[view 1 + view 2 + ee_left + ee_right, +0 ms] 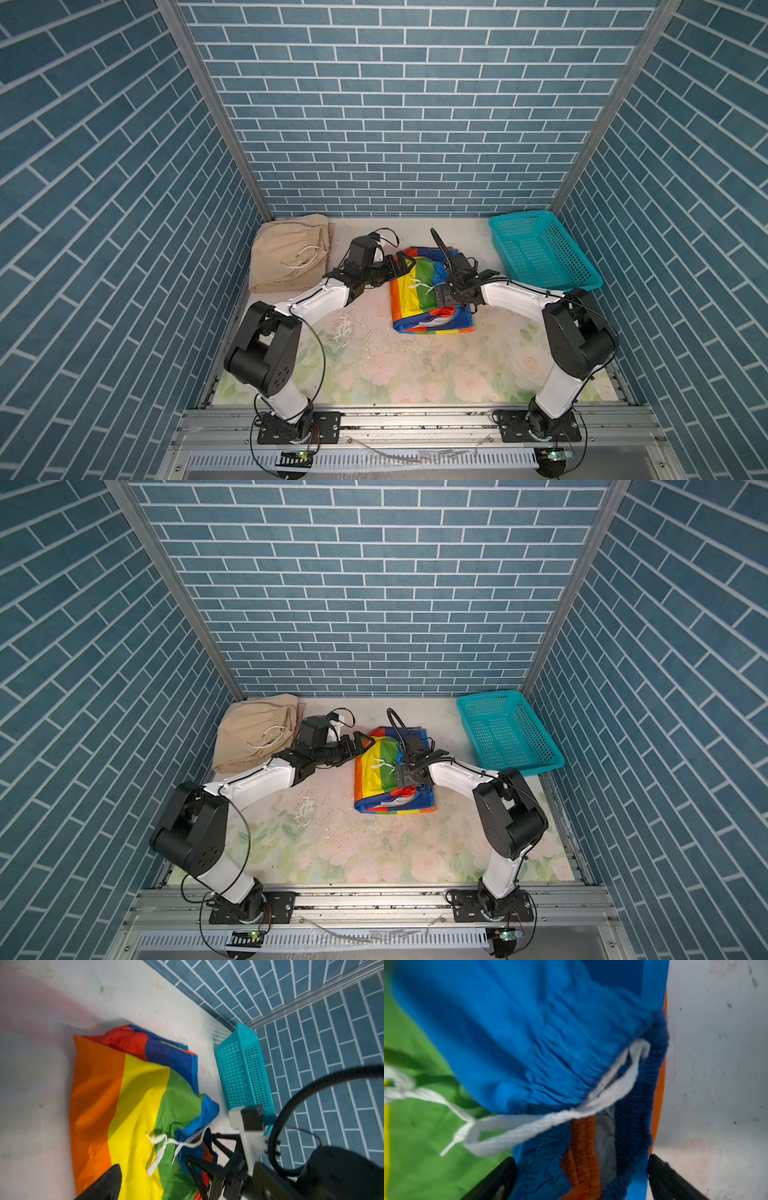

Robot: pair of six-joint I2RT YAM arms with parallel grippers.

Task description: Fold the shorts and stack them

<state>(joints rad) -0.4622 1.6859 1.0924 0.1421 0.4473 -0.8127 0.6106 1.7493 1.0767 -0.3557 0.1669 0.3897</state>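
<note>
Rainbow shorts (409, 299) lengthwise near-to-far

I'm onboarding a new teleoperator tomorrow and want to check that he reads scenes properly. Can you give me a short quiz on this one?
1. True or false: the teal basket is empty.
2. The left gripper and right gripper, both open, are over: A) a grey towel; B) the rainbow-striped shorts; C) the basket.
3. In both top views, which corner of the table holds the folded beige shorts?
Key: 1 true; 2 B; 3 the far left corner.
</note>
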